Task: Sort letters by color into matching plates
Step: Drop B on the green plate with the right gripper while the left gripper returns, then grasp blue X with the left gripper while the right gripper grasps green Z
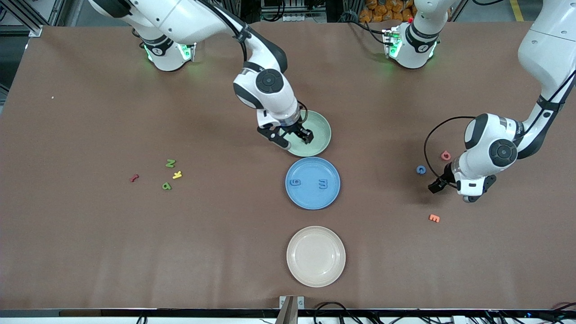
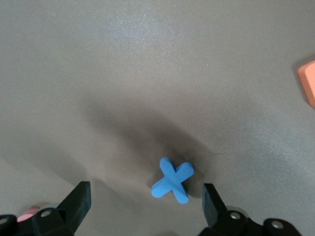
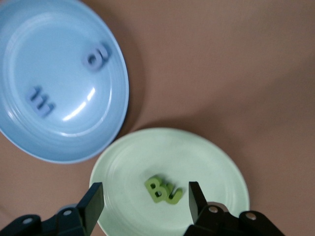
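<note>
- Even overhead light is falling across the brown desk (image 1: 90,252) in the front view, leaving it bright with no harsh glare.
- Soft, short shadows are spreading under both arms, darkest beside the left gripper.
- Green indicator lights are glowing at the two arm bases and tinting the desk around them.
- In the left wrist view the desk is looking greyish and washed out, a pale sheen is showing near one edge, and a broad dark shadow is pooling around the sharply focused blue X (image 2: 172,180).
- In the right wrist view the blue plate (image 3: 118,73) is carrying a small white highlight, and its letters are looking slightly smeared.
- The green letters (image 3: 163,190) are appearing soft-edged.
</note>
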Controlling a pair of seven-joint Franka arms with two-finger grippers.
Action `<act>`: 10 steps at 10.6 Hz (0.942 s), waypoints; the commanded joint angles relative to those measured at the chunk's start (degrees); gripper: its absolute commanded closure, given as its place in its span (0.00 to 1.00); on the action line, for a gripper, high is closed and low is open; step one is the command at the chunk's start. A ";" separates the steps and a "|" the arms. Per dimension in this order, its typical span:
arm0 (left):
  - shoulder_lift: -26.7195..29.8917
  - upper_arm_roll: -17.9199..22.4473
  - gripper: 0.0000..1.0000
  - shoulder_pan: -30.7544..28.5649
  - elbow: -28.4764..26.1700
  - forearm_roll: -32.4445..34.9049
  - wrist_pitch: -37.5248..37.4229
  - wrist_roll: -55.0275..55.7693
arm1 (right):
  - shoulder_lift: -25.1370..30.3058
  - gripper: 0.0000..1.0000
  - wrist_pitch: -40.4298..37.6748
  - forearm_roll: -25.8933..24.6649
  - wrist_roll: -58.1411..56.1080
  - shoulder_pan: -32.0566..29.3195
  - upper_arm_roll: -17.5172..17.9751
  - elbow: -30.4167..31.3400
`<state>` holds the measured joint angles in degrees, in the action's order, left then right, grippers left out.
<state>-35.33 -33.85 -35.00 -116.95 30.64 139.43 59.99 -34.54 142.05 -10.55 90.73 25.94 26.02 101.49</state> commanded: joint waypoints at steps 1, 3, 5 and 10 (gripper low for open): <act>-1.59 -0.16 0.00 0.29 1.81 2.06 0.14 1.62 | 8.50 0.22 -1.51 0.97 -6.85 -6.15 1.66 8.17; -1.94 0.10 0.00 0.46 2.08 2.50 0.14 1.62 | 12.20 0.23 -1.60 3.16 -14.94 -9.49 1.66 13.10; -2.03 1.06 0.00 1.68 2.25 2.50 0.14 1.71 | 15.54 0.23 -5.00 3.52 -23.02 -13.09 1.57 15.83; -1.94 4.05 0.00 4.86 2.60 5.22 0.14 4.00 | 21.88 0.23 -7.93 5.54 -45.34 -22.14 0.96 22.25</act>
<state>-36.59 -30.74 -30.74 -115.20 33.54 139.48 62.19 -16.88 134.20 -6.89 54.10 7.97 26.61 118.59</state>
